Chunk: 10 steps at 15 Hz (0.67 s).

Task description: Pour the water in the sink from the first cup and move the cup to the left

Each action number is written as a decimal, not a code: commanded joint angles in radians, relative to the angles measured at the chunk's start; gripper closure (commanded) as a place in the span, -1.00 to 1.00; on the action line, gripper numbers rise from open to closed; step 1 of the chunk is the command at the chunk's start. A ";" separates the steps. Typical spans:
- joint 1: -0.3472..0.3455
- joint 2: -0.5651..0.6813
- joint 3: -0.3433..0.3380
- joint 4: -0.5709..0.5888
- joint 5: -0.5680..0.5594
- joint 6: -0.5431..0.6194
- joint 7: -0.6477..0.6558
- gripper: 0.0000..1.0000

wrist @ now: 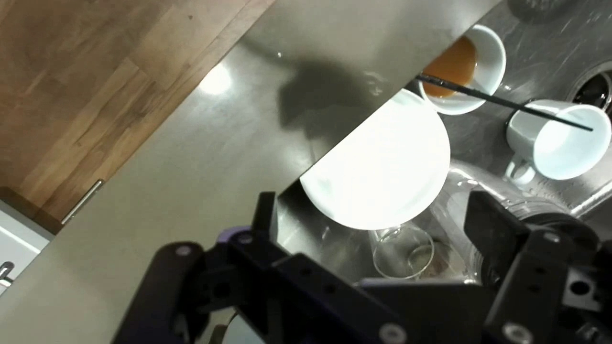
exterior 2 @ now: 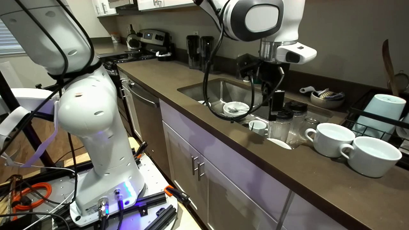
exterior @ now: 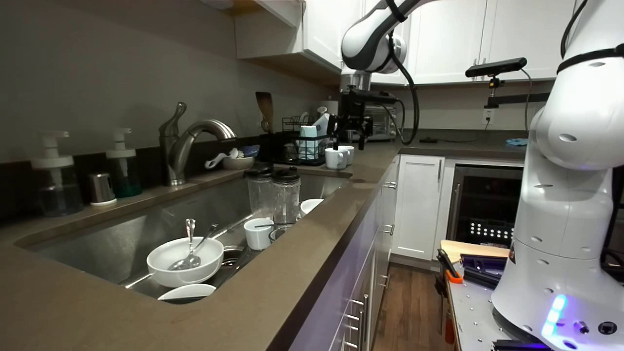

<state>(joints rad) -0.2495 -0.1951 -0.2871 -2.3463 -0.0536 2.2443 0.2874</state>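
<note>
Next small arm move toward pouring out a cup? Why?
Probably shift the open black fingers across, before lowering, toward the glossy white round cup on the brown countertop nearest the rectangular stainless-steel sink. That cup is upright and ungripped; in the wrist view, a white round dish in the sink shows between the fingers instead.

Glare and soft shadow mark the countertop.
</note>
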 commanded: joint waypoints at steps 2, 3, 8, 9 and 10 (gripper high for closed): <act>-0.061 0.031 0.046 -0.047 -0.149 0.180 0.189 -1.00; -0.073 0.042 0.050 -0.049 -0.191 0.206 0.237 -1.00; -0.082 0.108 0.039 0.000 -0.205 0.187 0.313 -1.00; -0.078 0.124 0.033 0.018 -0.182 0.179 0.295 -1.00; -0.073 0.139 0.029 0.032 -0.159 0.178 0.274 -1.00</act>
<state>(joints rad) -0.3212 -0.1108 -0.2587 -2.3710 -0.2537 2.4382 0.5693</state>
